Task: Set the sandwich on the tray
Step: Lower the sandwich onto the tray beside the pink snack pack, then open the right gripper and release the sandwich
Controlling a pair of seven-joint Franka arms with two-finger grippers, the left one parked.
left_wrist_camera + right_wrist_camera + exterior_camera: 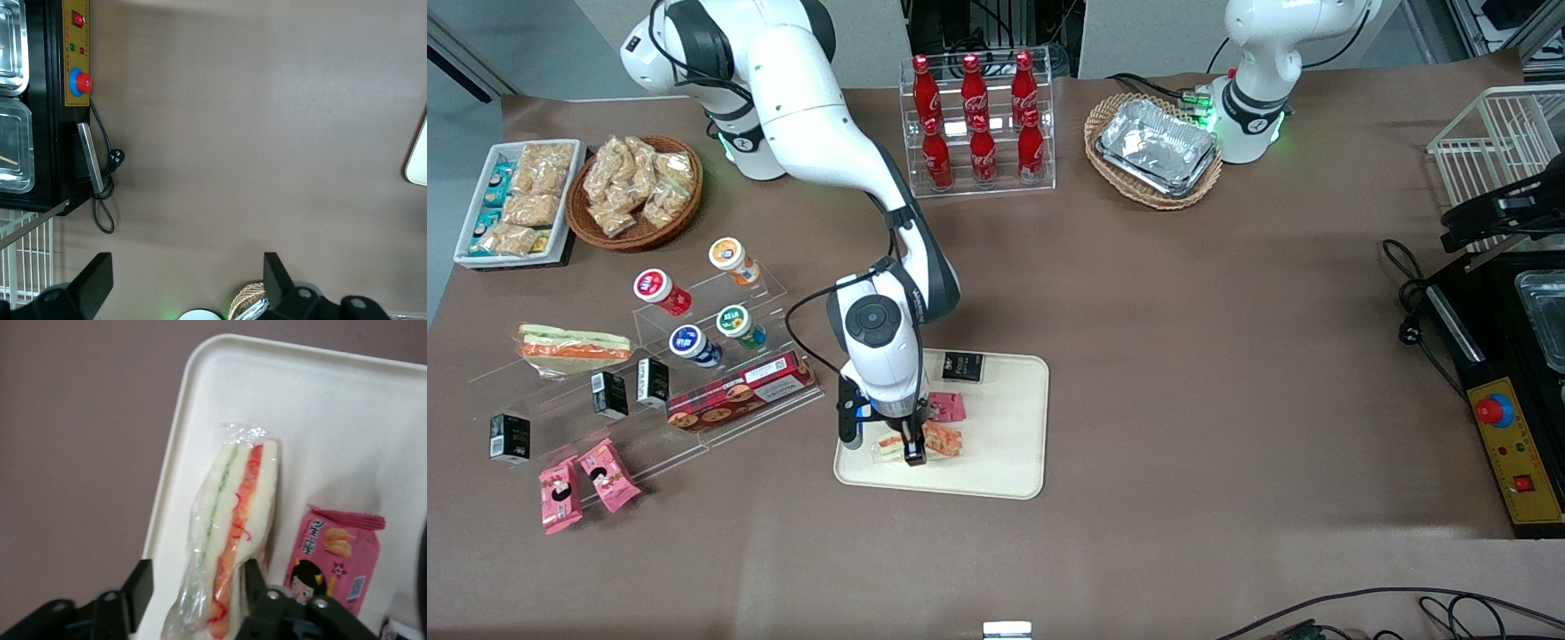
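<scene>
The sandwich (pixel 233 520), a clear-wrapped white-bread wedge with orange-red filling, lies on the cream-beige tray (pixel 320 420) close to its rim. My gripper (pixel 198 577) straddles the wrap's narrow end and is open: one finger is close against the bread and a gap shows at the other finger. In the front view the gripper (pixel 911 455) points down over the tray (pixel 1005 462), at the corner near the front camera toward the working arm's end, with the sandwich (pixel 944 440) beside its fingers.
A pink snack packet (pixel 337 560) lies on the tray beside the sandwich, and a small black packet (pixel 963 366) sits farther from the camera. An acrylic shelf with a flatter sandwich (pixel 574 342), cans and boxes stands toward the working arm's end. A cola rack (pixel 978 124) stands farther back.
</scene>
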